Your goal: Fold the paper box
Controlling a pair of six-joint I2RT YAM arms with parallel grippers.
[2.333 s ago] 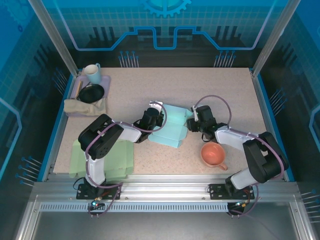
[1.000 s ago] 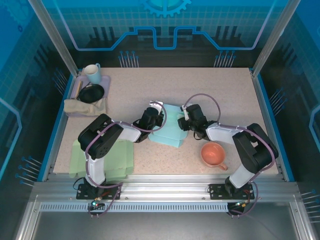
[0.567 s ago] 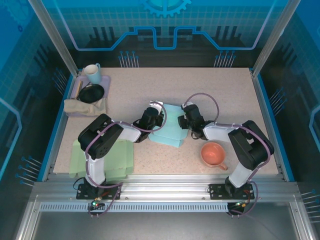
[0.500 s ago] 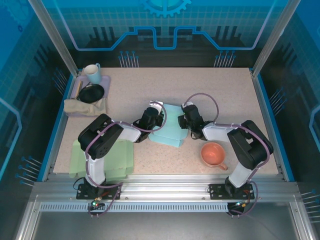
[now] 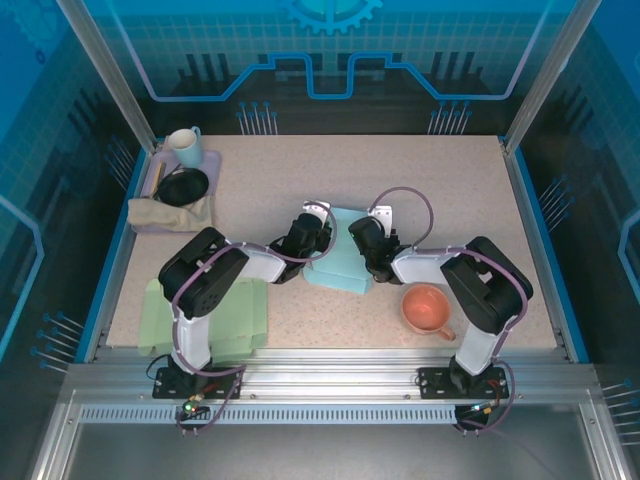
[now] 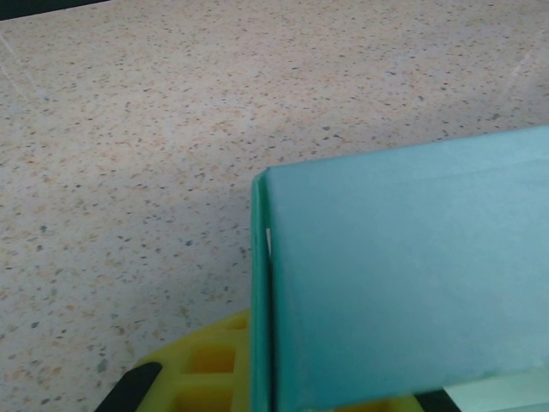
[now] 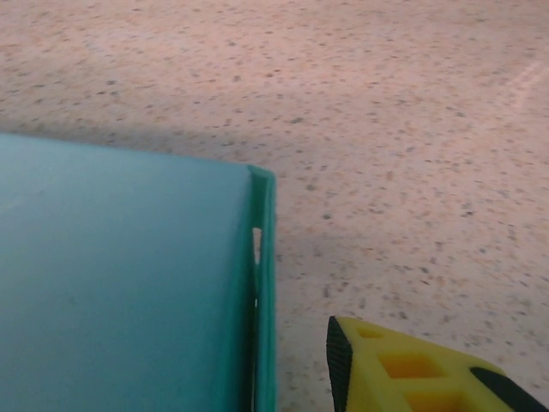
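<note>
The teal paper box lies in the middle of the table. My left gripper is shut on the box's left wall; in the left wrist view that wall rises edge-on over a yellow finger, and a teal panel hides the other finger. My right gripper stands at the box's right side. In the right wrist view the right wall is edge-on, with a yellow, black-padded finger a small gap to its right. The teal panel covers the other finger.
An orange cup stands just right of the box, near the right arm. A flat green paper box blank lies at the front left. At the back left a purple tray holds a mug, a black bowl and a beige cloth.
My right gripper has moved left from beside the box onto its right side, and the box's right flap has come in with it. The left gripper has stayed put.
</note>
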